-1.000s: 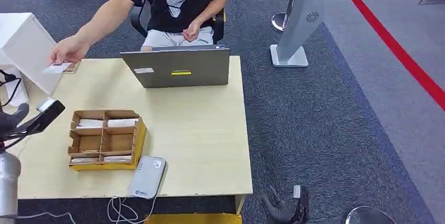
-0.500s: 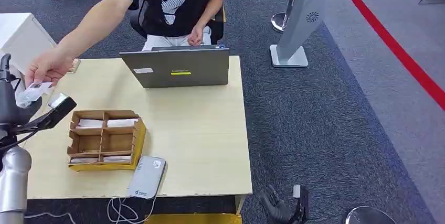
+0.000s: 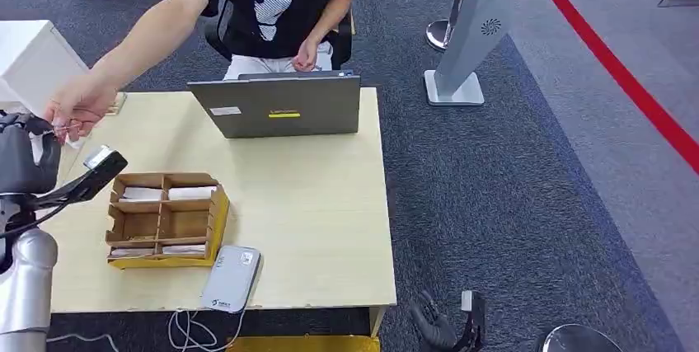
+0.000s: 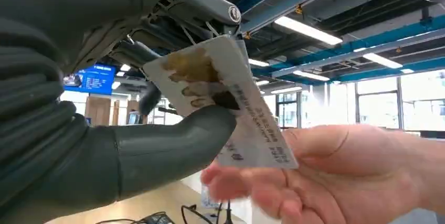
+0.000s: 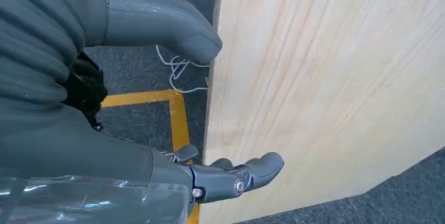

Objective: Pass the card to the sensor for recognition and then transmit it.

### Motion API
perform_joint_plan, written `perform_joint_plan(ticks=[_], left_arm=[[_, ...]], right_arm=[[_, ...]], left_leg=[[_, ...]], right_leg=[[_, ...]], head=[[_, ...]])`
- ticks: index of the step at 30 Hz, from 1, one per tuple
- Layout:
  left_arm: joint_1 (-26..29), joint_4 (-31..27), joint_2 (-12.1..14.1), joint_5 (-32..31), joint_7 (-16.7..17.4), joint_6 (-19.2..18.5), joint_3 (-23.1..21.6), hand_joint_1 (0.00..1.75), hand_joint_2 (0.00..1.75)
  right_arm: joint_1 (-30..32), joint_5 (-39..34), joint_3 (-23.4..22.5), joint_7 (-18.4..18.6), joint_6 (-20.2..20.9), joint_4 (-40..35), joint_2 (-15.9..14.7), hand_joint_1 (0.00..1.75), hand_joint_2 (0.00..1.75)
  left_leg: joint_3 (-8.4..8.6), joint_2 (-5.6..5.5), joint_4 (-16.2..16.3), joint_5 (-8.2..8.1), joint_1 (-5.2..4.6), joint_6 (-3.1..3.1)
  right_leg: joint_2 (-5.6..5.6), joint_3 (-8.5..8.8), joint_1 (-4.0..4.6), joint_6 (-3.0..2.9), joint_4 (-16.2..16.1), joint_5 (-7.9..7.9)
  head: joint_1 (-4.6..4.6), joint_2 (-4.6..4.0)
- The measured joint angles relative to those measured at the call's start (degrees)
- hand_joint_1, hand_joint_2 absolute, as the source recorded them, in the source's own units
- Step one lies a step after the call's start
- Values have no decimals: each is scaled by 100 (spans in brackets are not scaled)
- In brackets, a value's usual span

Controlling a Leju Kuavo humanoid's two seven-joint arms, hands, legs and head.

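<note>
Table [image 3: 313,204] below; left hand [image 4: 157,145] pinched card [image 4: 225,103], person's hand [image 4: 336,177] touching it. Card thin, stiff, slippery: grip edge. Right hand [image 5: 231,177] empty, fingers apart.

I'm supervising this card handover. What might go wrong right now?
Both the left hand and the person's hand touch the card; if either lets go or pulls at the wrong moment, it might drop or bend. The pinch covers little of the card, so it may slip.
</note>
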Motion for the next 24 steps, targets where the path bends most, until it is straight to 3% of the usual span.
perform_joint_plan(ticks=[10,13,17,21,24], left_arm=[[43,-135,-107,255,-17,96,0,175,175],[286,-606,-358,561,-233,184,0,175,175],[1002,-1668,-947,745,-437,205,-217,175,175],[1398,-2254,-1218,873,-494,208,-396,175,175],[1944,-2794,-1544,1428,-801,181,-582,175,175]], right_arm=[[1,-114,0,-2,-26,0,0,0,175],[17,-171,2,-61,-39,0,0,0,175],[104,-280,2,-168,-11,0,-26,0,175],[140,-324,2,-190,-9,0,-44,0,175],[216,-466,-4,-297,-13,-2,-59,0,175]], left_leg=[[-1,-1,0,0,0,0],[-1,-1,0,-2,-4,2],[-6,-2,1,-15,-11,18],[-4,14,1,-20,-13,18],[-5,11,2,-24,-14,25]], right_leg=[[-1,1,0,0,0,0],[-2,1,-4,1,-1,-1],[-3,2,-9,9,-9,-6],[9,0,-11,10,-10,-5],[6,0,-12,18,-13,-11]], head=[[0,0],[2,0],[9,0],[15,0],[15,0]])
